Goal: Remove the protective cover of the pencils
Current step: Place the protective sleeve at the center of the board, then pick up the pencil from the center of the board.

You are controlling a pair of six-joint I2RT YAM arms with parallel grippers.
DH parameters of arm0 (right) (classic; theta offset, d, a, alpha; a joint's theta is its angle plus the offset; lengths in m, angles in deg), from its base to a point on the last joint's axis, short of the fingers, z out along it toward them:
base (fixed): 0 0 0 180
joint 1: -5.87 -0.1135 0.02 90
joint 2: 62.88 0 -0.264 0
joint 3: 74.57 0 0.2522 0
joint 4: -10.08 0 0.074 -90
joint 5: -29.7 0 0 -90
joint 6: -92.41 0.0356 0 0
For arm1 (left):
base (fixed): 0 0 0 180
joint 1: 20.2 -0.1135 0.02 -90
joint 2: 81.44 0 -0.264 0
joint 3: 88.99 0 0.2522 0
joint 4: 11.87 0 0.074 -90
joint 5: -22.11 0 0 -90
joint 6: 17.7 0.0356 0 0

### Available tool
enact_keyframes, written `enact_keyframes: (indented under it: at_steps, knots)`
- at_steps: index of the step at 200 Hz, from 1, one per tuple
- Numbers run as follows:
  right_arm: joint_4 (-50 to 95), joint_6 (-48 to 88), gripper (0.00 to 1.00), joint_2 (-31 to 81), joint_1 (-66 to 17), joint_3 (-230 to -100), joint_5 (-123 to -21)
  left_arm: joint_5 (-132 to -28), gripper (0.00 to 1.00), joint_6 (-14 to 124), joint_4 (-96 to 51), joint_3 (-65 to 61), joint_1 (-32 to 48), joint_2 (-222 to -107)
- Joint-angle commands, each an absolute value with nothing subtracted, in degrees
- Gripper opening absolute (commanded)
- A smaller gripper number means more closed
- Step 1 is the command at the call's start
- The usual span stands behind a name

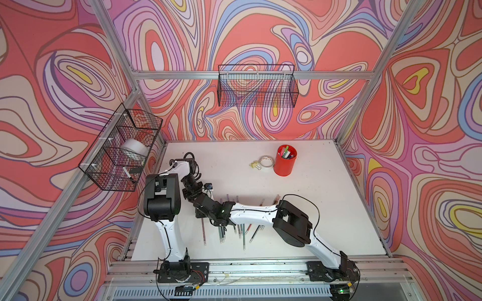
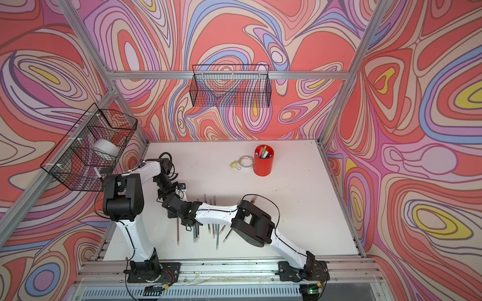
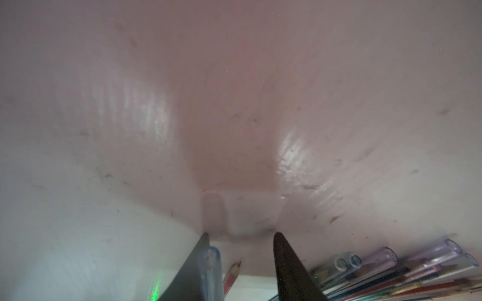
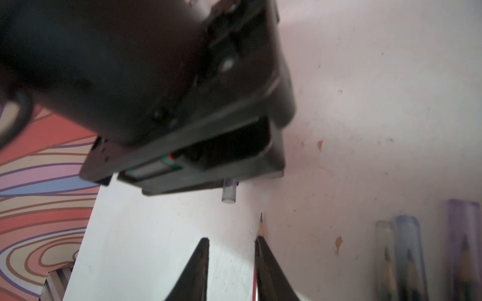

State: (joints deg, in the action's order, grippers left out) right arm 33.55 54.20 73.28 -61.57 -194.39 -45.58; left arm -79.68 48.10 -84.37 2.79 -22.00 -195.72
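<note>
I see walls (image 1: 260, 31) all around me, covered in big swirly shapes of red, pink, purple, blue and yellow. Shiny metal bars (image 1: 182, 75) run along the walls and up the corners. A black wire basket (image 1: 257, 86) hangs on the back wall. A second basket (image 1: 117, 153), split into little boxes, hangs on a side wall. Down below is a flat white table (image 1: 326, 208) with small dirty marks on it. A metal rail (image 1: 260, 268) runs along its near edge. The light is soft and even.
</note>
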Motion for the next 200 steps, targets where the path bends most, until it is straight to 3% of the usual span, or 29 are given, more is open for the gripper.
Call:
enact_keyframes:
  at_steps: [1, 78, 200]
  knots:
    - [30.74, 52.99, 0.34, 75.75, -61.13, -195.10, -46.81, -81.02, 0.42, 48.23, -84.85, 2.47, -21.78, -197.11]
    - [38.81, 54.32, 0.29, 83.53, -60.23, -206.16, -45.23, -81.86, 0.42, 47.87, -84.65, 1.85, -21.78, -196.85]
    - [39.44, 55.04, 0.19, 79.86, -60.05, -200.19, -41.52, -79.14, 0.41, 47.61, -85.49, 2.20, -21.78, -195.86]
